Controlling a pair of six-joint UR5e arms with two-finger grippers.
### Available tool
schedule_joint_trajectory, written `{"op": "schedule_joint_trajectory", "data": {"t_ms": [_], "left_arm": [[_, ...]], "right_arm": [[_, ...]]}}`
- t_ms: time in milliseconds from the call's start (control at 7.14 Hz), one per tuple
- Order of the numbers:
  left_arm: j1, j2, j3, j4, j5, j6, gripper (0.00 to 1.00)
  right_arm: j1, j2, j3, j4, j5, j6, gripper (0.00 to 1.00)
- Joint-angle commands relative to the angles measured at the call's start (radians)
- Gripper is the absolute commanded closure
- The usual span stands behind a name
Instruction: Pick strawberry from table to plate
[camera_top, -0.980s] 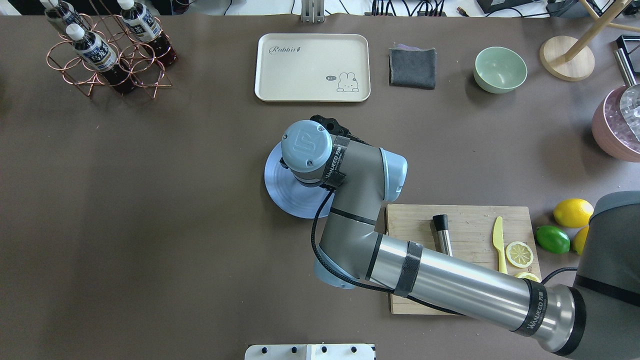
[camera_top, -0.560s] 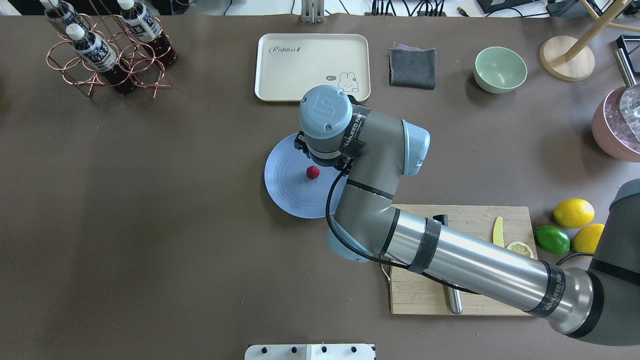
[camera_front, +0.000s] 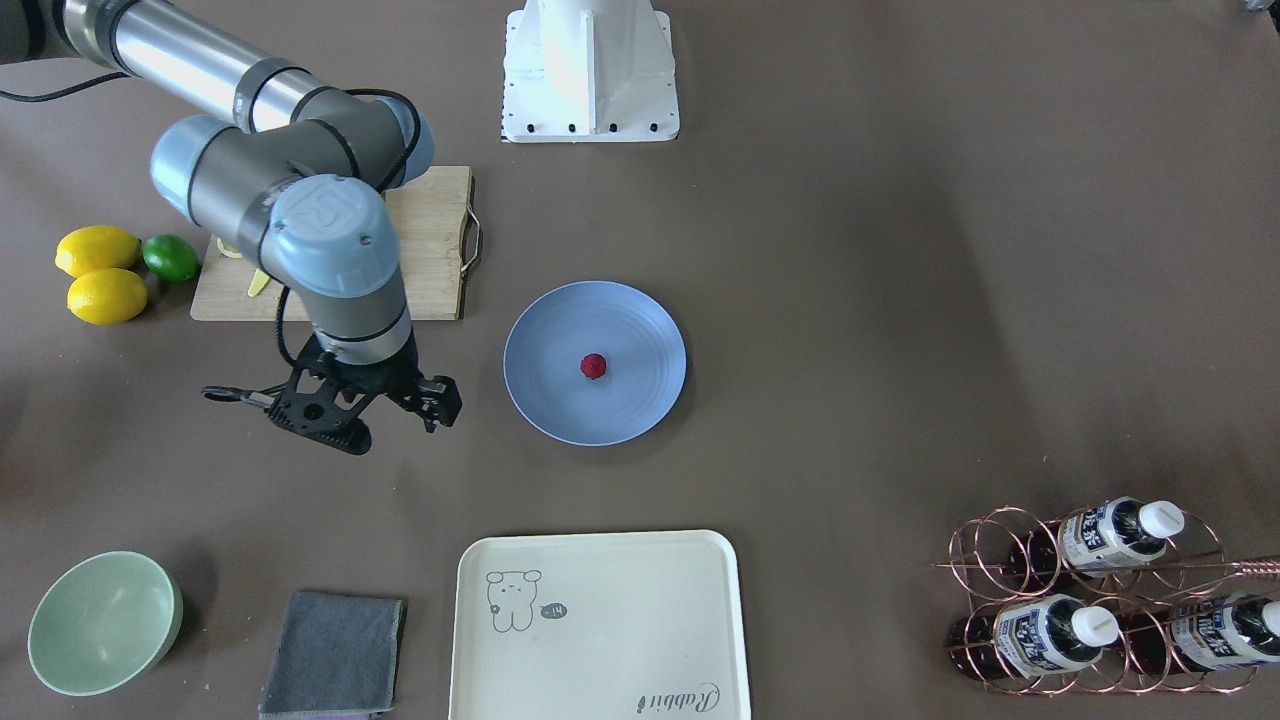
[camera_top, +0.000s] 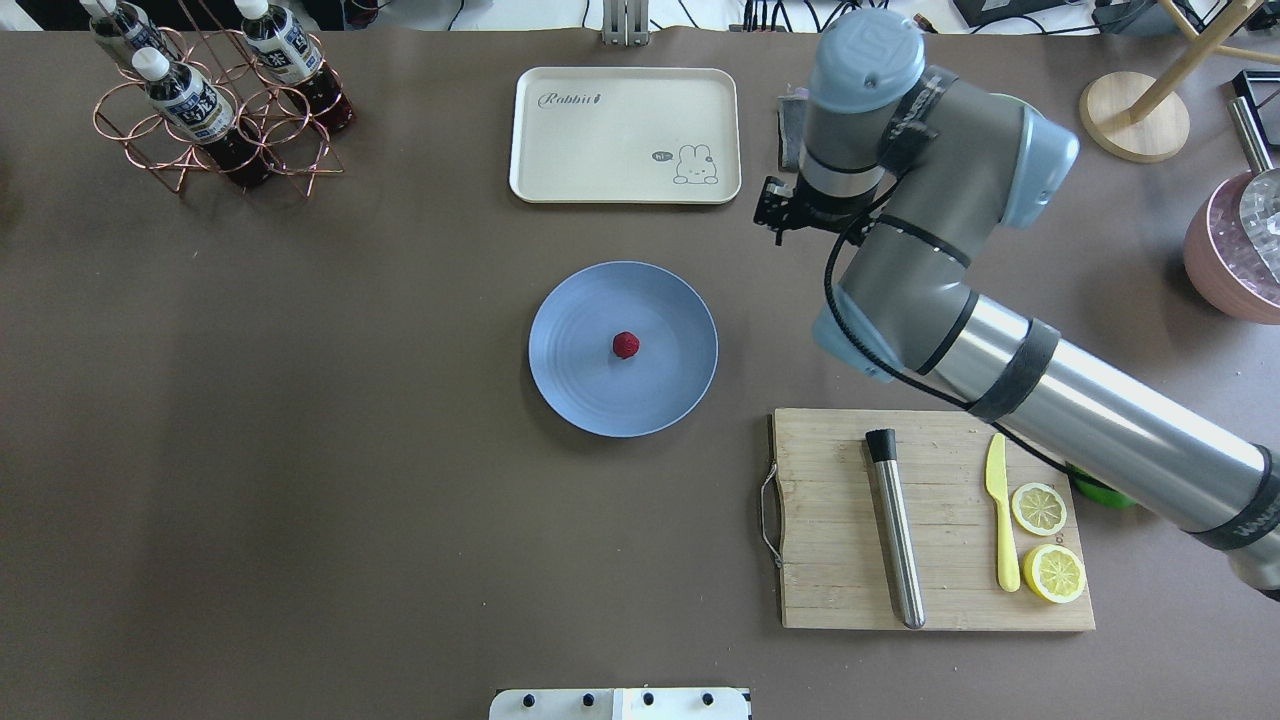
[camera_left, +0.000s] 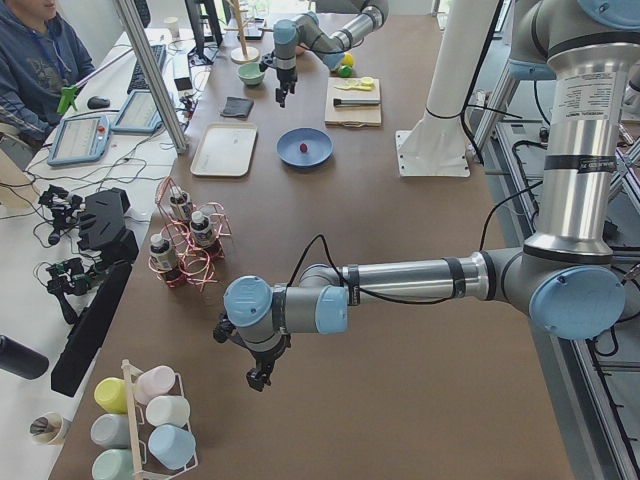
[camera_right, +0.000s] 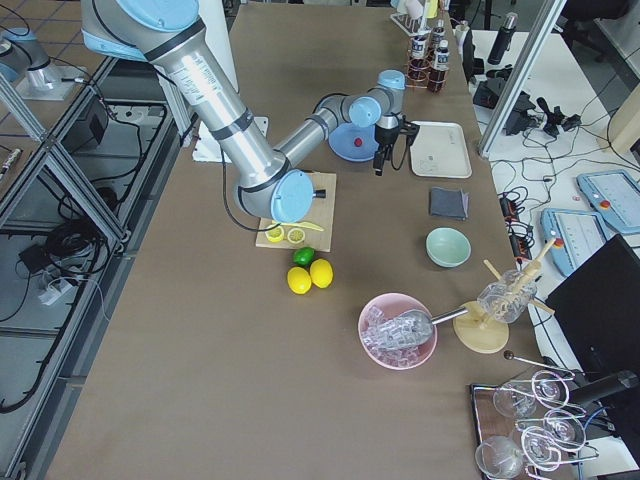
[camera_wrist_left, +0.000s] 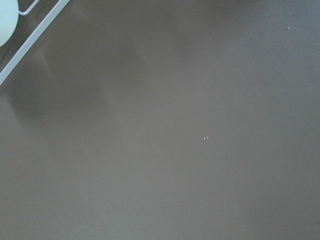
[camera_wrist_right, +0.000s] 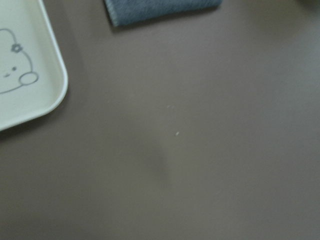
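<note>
The small dark-red strawberry (camera_top: 626, 344) lies alone near the middle of the light-blue plate (camera_top: 575, 385), also visible as the strawberry (camera_front: 593, 366) on the plate (camera_front: 545, 405) in the front view. My right gripper (camera_front: 330, 405) hangs over bare table (camera_top: 300, 450) beside the plate, well clear of it, open and empty. From overhead the right gripper (camera_top: 782, 212) is mostly hidden under its wrist, between the tray and the cloth. My left gripper (camera_left: 258, 378) shows only in the left side view, far down the table, and it is open.
A cream tray (camera_top: 625, 135), a grey cloth (camera_front: 333, 655) and a mint-green bowl (camera_front: 105, 622) line the far edge. A wooden cutting board (camera_top: 830, 560) carries a muddler, knife and lemon slices. Lemons and a lime (camera_front: 98, 250), a bottle rack (camera_top: 215, 100) and a pink ice bowl (camera_top: 1235, 250) sit at the sides.
The right arm has risen off the plate and swung away toward the far right, near the cloth. The strawberry, uncovered 0.6 s ago, stays put on the plate.
</note>
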Motion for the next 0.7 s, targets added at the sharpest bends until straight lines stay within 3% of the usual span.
{"op": "schedule_joint_trajectory", "data": {"t_ms": [0,140,560], "left_arm": [[0.000,0.008,-0.001,0.000,-0.002,-0.005,0.02],[0.000,0.009,-0.002,0.000,-0.019,-0.003,0.02],[0.000,0.015,-0.003,0.000,-0.057,0.000,0.02]], "right_arm": [[0.150,-0.152,0.110,-0.072,0.042,-0.349,0.00],[0.211,-0.266,0.174,-0.066,0.059,-0.502,0.00],[0.429,-0.467,0.224,-0.062,0.227,-0.843,0.00]]}}
